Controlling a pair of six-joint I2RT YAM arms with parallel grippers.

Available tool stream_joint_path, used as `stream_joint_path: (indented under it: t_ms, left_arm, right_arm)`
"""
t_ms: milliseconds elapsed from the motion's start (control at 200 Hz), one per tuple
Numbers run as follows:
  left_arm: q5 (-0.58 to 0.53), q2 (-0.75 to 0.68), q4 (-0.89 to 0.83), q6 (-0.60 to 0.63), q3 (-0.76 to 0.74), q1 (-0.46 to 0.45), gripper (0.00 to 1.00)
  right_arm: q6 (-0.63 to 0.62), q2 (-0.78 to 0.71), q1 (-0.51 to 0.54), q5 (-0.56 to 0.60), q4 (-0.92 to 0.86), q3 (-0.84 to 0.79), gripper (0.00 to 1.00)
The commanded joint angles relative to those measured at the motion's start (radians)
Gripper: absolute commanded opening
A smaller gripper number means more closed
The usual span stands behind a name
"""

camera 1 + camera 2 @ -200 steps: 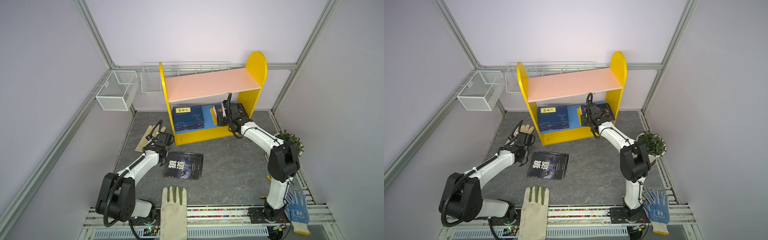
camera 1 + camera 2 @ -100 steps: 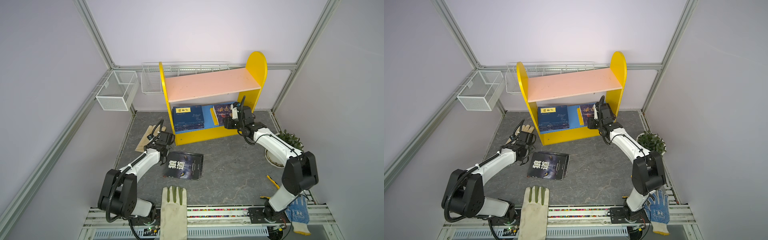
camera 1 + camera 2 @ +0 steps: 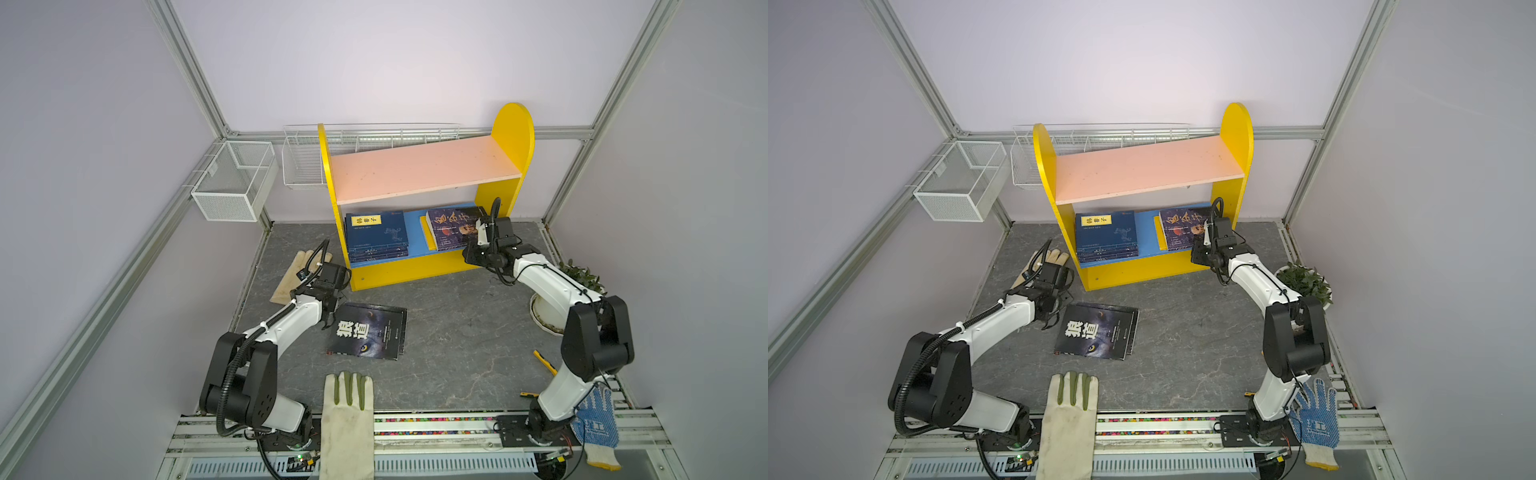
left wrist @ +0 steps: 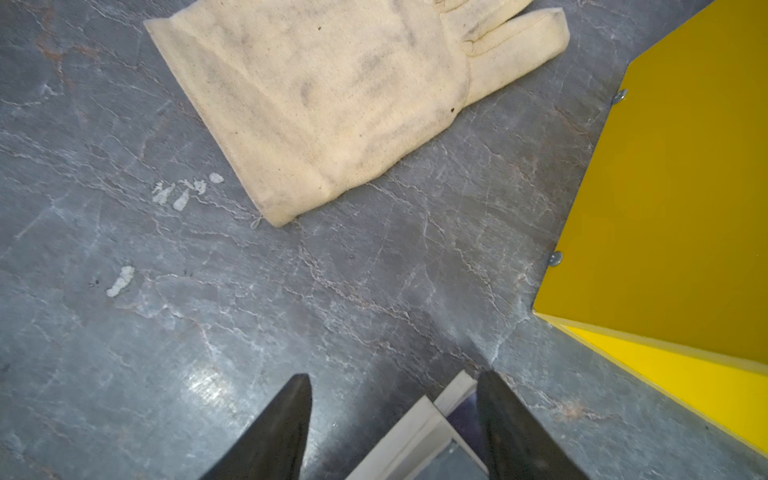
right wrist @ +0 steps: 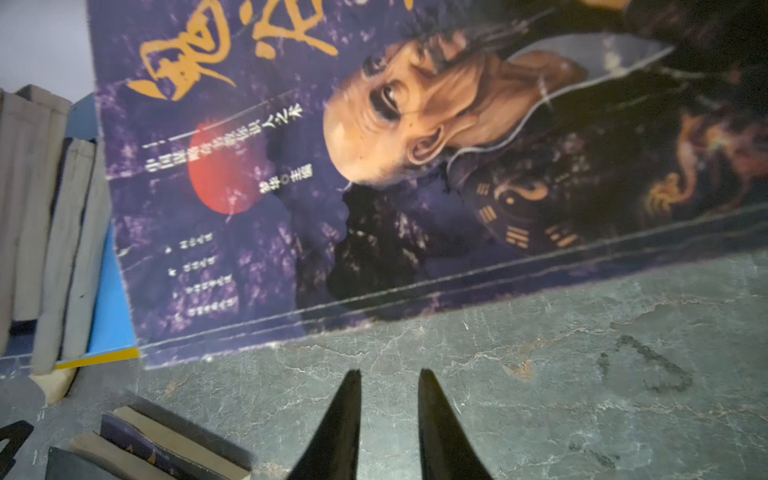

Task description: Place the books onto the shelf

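The shelf [image 3: 424, 166] [image 3: 1142, 170] has yellow sides, a pink upper board and a blue lower board. On the lower board, a stack of navy books [image 3: 376, 235] [image 3: 1106, 235] lies at the left. A purple picture book [image 3: 451, 228] [image 3: 1183, 228] [image 5: 374, 166] rests on a yellow one at the right. A dark wolf-eye book [image 3: 370, 336] [image 3: 1096, 332] lies on the floor. My left gripper [image 3: 330, 320] [image 4: 394, 376] is open astride that book's corner [image 4: 449, 411]. My right gripper [image 3: 467, 257] [image 5: 388, 374] hovers off the shelf's front right, jaws narrowly apart and holding nothing.
A cream glove [image 3: 295, 270] [image 4: 332, 104] lies left of the shelf, and another glove [image 3: 347, 415] sits at the front edge. A blue dotted glove [image 3: 594, 424] and a potted plant [image 3: 577, 278] are at the right. Wire baskets [image 3: 232, 183] hang at the back left.
My right gripper has drawn back out of the lower shelf towards the right, leaving the purple book there, and its jaws have narrowed. The left arm has barely moved.
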Motion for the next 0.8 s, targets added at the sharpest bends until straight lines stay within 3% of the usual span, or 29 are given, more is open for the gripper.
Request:
stream_joint_path:
  t_ms: [0,390,795]
  left_arm:
    - [-0.004,0.001,0.006,-0.001,0.009,0.003,0.64]
    - [0.067,0.071,-0.011,0.104,0.037,0.004,0.64]
    - [0.193,0.104,-0.056,0.211,0.047,0.004,0.64]
  right_arm:
    - [0.0,0.027,-0.001,-0.02,-0.015,0.053,0.27]
    - [-0.028,0.066,0.002,-0.018,-0.024,0.125,0.28]
    - [-0.092,0.015,0.045,0.019,0.017,0.073,0.31]
